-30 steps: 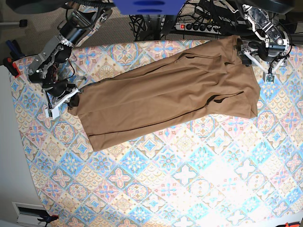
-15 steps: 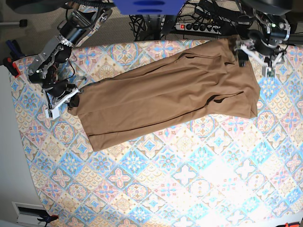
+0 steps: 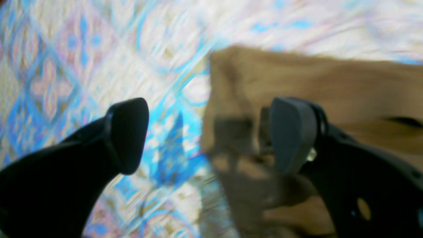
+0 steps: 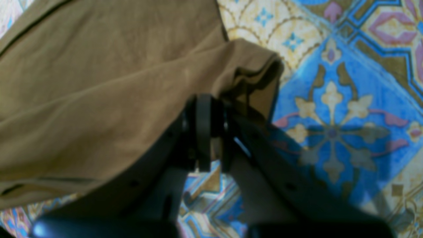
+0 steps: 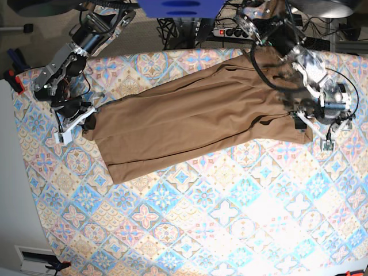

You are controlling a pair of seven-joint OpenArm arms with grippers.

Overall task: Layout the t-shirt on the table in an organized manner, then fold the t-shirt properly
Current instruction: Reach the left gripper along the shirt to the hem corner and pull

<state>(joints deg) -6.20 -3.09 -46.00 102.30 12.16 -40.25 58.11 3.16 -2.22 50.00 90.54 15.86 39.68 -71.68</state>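
The tan-brown t-shirt [image 5: 195,115] lies stretched slantwise across the patterned table [image 5: 218,218], from far right to near left. My left gripper [image 5: 313,133] hangs open over the shirt's near-right corner. In the left wrist view its gripper [image 3: 208,135] straddles that corner's edge of the t-shirt [image 3: 314,79], one finger over cloth, the other over bare table [image 3: 82,66]. My right gripper [image 5: 89,121] is shut on the shirt's left corner. In the right wrist view the gripper [image 4: 206,132] pinches a fold of the t-shirt [image 4: 99,82] just above the table [image 4: 333,132].
A power strip [image 5: 241,33] and cables lie beyond the table's far edge. A blue object [image 5: 178,7] sits at the top centre. A red clamp [image 5: 14,80] is at the table's left edge. Bare patterned cloth fills the near half.
My left arm has swung from the shirt's far-right corner down to its near-right corner, still open. The right arm and the shirt have not moved.
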